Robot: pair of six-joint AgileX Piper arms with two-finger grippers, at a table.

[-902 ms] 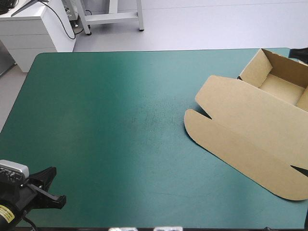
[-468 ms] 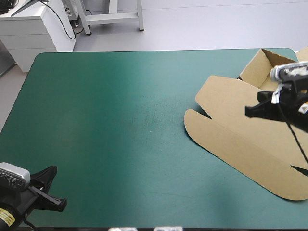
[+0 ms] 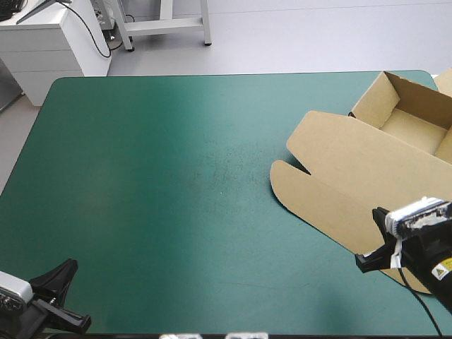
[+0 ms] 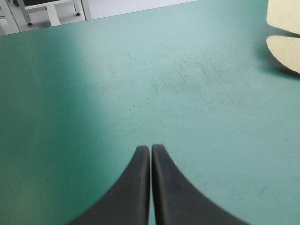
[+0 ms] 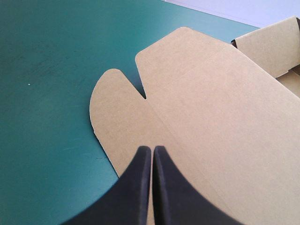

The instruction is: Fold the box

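Observation:
The brown box [image 3: 353, 183] lies at the table's right side. Its tray [image 3: 413, 123] stands with walls raised at the far right, and the lid lies flat toward the middle with a rounded flap [image 3: 286, 180] at its corner. My right gripper [image 3: 367, 263] is shut with nothing in it, hovering over the lid's near edge. In the right wrist view the right gripper [image 5: 152, 149] points along the lid [image 5: 201, 108] toward the notch by the flap. My left gripper [image 3: 70, 300] is shut near the table's near-left corner, far from the box. Its wrist view shows the left gripper [image 4: 150, 147] above bare cover, with the box's flap [image 4: 286, 51] far ahead.
The teal-green cover [image 3: 176, 176] stretches wide between the left gripper and the box. The table's near edge runs close under both grippers. The box reaches out past the right side of the high view.
Just before, the right gripper came in over the middle of the box; now it has dropped back to the lid's near edge. The left gripper drew back slightly toward the near edge.

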